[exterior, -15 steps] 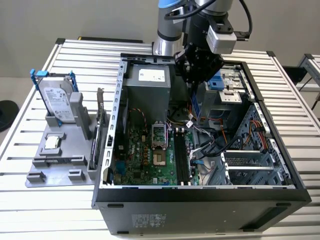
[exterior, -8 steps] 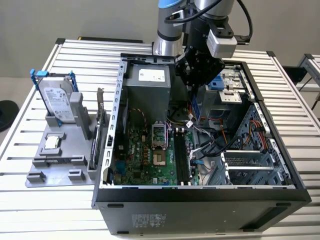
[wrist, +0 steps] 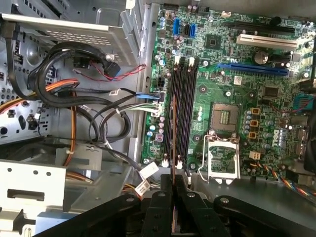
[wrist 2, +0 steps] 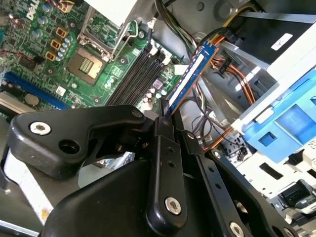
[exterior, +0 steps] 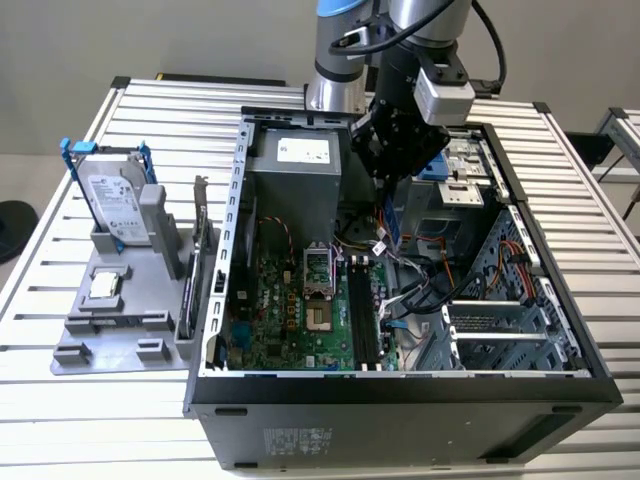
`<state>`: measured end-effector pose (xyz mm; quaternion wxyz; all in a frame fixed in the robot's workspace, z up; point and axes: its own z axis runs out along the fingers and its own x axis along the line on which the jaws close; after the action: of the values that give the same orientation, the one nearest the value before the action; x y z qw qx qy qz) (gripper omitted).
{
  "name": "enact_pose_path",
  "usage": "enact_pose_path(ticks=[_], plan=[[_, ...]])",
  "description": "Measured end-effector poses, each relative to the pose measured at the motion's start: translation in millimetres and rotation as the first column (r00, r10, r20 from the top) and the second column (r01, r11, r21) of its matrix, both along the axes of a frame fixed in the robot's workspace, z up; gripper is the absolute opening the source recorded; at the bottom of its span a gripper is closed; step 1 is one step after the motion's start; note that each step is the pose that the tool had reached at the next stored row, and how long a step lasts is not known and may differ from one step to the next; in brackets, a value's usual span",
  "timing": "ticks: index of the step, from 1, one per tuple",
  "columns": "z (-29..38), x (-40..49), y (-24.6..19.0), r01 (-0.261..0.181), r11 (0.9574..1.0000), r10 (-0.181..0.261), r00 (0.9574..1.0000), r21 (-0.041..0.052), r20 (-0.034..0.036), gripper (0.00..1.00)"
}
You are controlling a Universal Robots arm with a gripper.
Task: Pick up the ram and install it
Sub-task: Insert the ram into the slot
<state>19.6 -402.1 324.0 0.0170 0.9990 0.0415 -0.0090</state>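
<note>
A slatted metal table (exterior: 590,300) fills the frame. An open computer case (exterior: 400,400) lies on it at centre, and a grey parts holder (exterior: 110,330) rests at left.

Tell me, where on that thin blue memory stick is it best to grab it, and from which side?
Best by one short end, from above, pinching the two flat faces. That is how the black gripper holds the thin blue memory stick now: shut on one end, the rest hanging free toward the black memory slots on the green motherboard. The contact edge must stay free to enter a slot.
</note>
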Motion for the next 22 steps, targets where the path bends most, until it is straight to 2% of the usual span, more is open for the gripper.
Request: enact_pose_path(ticks=[7,22], plan=[[-3.0,0.0,-3.0,0.000,1.0000,0.000,1.0000,0.0000,0.0000,0.00],[-14.4,0.0,-3.2,0.000,1.0000,0.000,1.0000,-0.0012,0.0000,0.00]])
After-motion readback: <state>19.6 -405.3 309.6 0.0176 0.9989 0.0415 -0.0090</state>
